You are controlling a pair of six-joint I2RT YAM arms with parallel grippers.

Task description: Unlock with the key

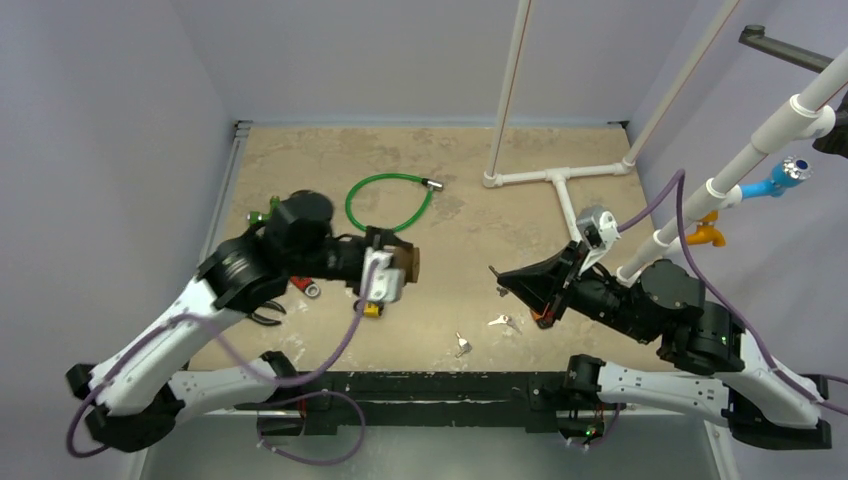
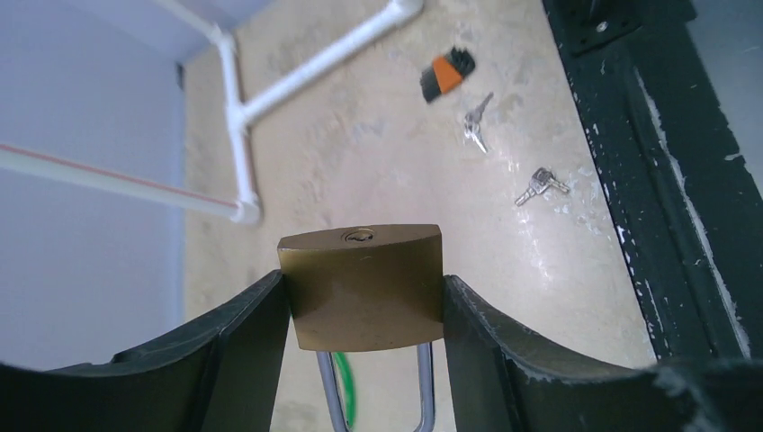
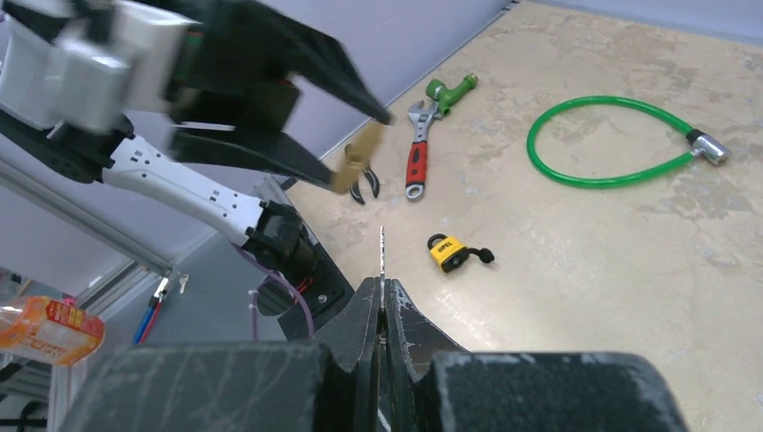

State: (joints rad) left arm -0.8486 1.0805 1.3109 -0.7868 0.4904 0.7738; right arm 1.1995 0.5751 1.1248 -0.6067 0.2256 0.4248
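On the left we see the left gripper [image 2: 364, 281] clamped on a rectangular brass padlock [image 2: 360, 310], with one black finger pressed against each side of its body. The keyhole [image 2: 358, 236] is on the face turned away from the wrist, out past the fingertips. The bent steel shackle [image 2: 328, 391] runs back between the fingers. Just below this gripper a small yellow padlock [image 1: 372, 308] lies on the tan mottled table [image 1: 480, 220], and a green cable loop [image 1: 390, 200] lies beyond it. Small loose silver keys [image 1: 462, 343] rest between the arms, nearer the right one. On the right, the right gripper [image 3: 382, 290] is pinched together on a thin flat silver key [image 3: 382, 252]. Its blade sticks out past the fingertips toward the brass padlock without touching it.
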